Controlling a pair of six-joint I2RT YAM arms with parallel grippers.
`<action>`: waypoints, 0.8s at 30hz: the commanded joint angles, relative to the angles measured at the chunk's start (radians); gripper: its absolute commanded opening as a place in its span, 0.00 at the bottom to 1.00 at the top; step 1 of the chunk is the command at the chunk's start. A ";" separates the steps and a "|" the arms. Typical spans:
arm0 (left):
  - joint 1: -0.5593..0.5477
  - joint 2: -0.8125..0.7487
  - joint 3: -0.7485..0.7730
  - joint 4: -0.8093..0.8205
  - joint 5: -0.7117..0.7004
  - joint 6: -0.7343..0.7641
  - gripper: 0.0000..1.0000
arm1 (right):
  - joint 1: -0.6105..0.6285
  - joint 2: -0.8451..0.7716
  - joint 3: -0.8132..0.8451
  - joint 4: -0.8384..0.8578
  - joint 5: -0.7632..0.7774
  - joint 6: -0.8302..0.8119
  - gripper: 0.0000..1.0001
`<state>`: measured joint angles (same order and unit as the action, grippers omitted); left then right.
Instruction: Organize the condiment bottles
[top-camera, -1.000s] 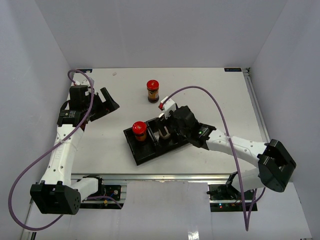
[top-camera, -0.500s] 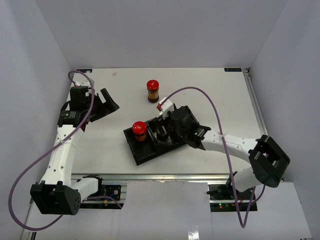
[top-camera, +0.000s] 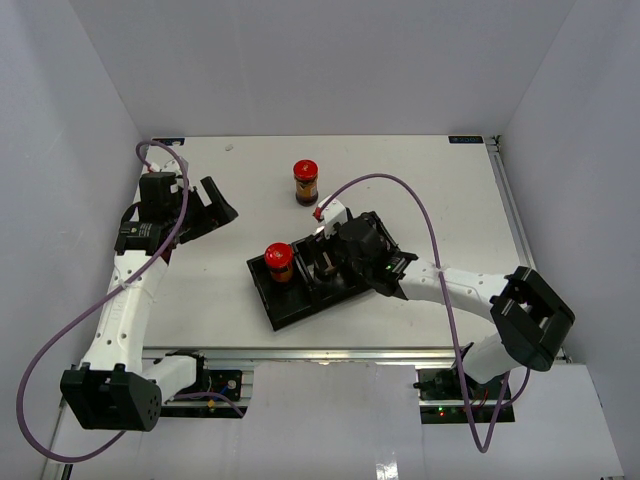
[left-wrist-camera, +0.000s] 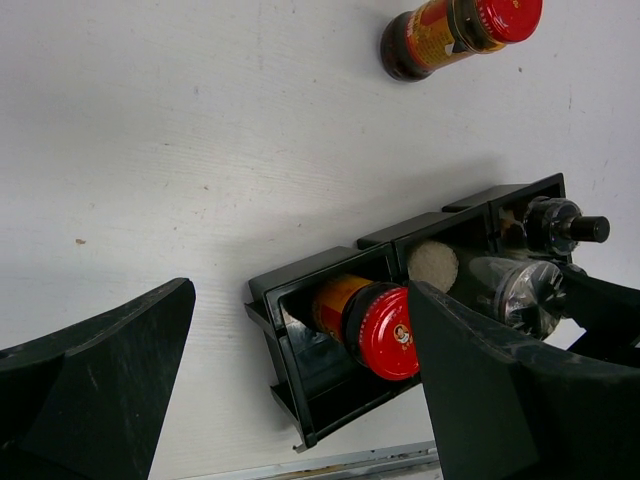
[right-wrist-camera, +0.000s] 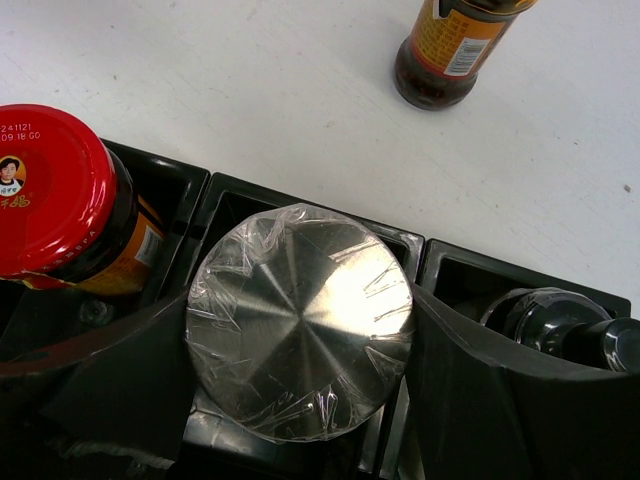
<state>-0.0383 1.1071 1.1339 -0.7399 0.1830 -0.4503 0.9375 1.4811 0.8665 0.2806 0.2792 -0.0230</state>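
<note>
Though under crinkled clear film, a silver-lidded jar, top mirror-bright.

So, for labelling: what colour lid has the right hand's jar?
Silver; see the jar in right wrist view.

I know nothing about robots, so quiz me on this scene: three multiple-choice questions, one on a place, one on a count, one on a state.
1. Where is the silver-lidded jar?
A. On the bare table
B. At the tray's middle compartment
C. In the left pincer

2. How many red-lidded jars are in view?
A. One
B. Two
C. Four

3. How is the left pincer?
A. Open, holding nothing
B. Shut on a jar
C. Shut on the tray

Answers:
1. B, the right pincer holds it there, beside the black-capped shaker.
2. B, one stands in the tray and one on the table.
3. A, its fingers stand wide apart, gripping nothing.
</note>
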 joint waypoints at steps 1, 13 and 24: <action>0.003 0.006 0.029 0.008 0.002 0.028 0.98 | 0.004 -0.020 0.035 0.074 0.045 0.015 0.81; -0.026 0.298 0.291 0.063 0.100 0.141 0.98 | 0.004 -0.162 0.107 -0.088 0.085 0.015 0.93; -0.209 0.745 0.798 -0.001 0.063 0.206 0.98 | 0.001 -0.384 0.206 -0.340 0.077 0.015 0.96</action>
<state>-0.1870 1.7257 1.7554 -0.6985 0.2474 -0.2944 0.9375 1.1860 1.0354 0.0330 0.3384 -0.0085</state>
